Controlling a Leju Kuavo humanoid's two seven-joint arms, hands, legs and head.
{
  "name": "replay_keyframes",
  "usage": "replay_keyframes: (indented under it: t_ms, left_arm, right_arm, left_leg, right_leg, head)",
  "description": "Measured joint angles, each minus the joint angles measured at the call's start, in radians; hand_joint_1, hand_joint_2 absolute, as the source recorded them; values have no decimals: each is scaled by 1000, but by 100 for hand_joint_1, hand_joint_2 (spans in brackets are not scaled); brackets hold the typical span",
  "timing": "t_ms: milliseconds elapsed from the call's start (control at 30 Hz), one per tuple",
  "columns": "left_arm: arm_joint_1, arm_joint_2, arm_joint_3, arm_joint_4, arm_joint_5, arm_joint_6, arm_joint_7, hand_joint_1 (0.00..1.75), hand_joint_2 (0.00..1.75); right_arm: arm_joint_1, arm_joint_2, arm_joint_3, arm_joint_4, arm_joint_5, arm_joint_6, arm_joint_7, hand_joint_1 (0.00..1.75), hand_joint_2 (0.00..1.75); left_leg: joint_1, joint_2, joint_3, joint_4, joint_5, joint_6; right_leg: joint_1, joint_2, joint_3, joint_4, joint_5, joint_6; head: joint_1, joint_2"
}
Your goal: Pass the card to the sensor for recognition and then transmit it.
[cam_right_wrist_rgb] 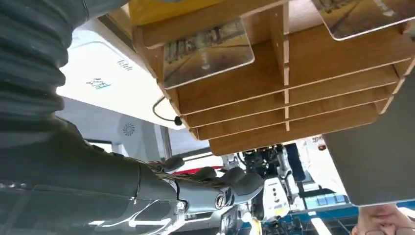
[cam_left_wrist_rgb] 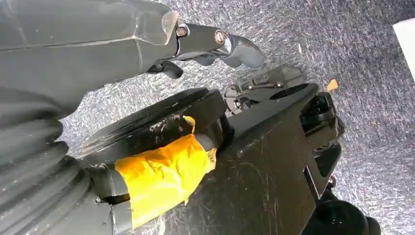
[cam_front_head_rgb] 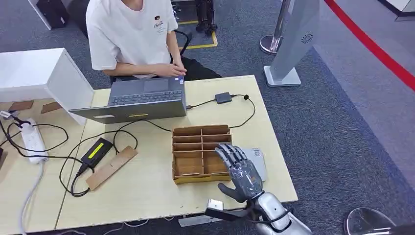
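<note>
A wooden organizer [cam_front_head_rgb: 195,152] with several compartments stands on the table [cam_front_head_rgb: 147,191]. My right hand [cam_front_head_rgb: 241,172] hovers over its front right corner, fingers spread and holding nothing. In the right wrist view a card [cam_right_wrist_rgb: 208,51] stands in one compartment of the organizer [cam_right_wrist_rgb: 293,98] and a second card [cam_right_wrist_rgb: 364,17] in a neighbouring one, both apart from my fingers [cam_right_wrist_rgb: 235,183]. The flat grey sensor pad [cam_front_head_rgb: 259,159] lies just right of the organizer, partly under my hand; it appears as a white plate [cam_right_wrist_rgb: 103,73] in the wrist view. My left hand [cam_left_wrist_rgb: 215,44] hangs over carpet, empty.
A person sits behind the table at a laptop [cam_front_head_rgb: 142,100]. A black cable runs to a small black box [cam_front_head_rgb: 223,97]. A power adapter [cam_front_head_rgb: 96,151], a wood strip [cam_front_head_rgb: 111,166], a power strip [cam_front_head_rgb: 32,139] and a white box [cam_front_head_rgb: 44,73] lie left.
</note>
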Motion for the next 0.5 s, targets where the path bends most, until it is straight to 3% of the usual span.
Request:
replay_keyframes:
  t_ms: [500]
  left_arm:
    - [0,0,0,0,-5,-2,0,0,175]
  right_arm:
    - [-13,17,16,2,-12,16,10,0,175]
  left_leg:
    - [0,0,0,0,0,0]
  right_leg:
    - [0,0,0,0,0,0]
  head:
    - [0,0]
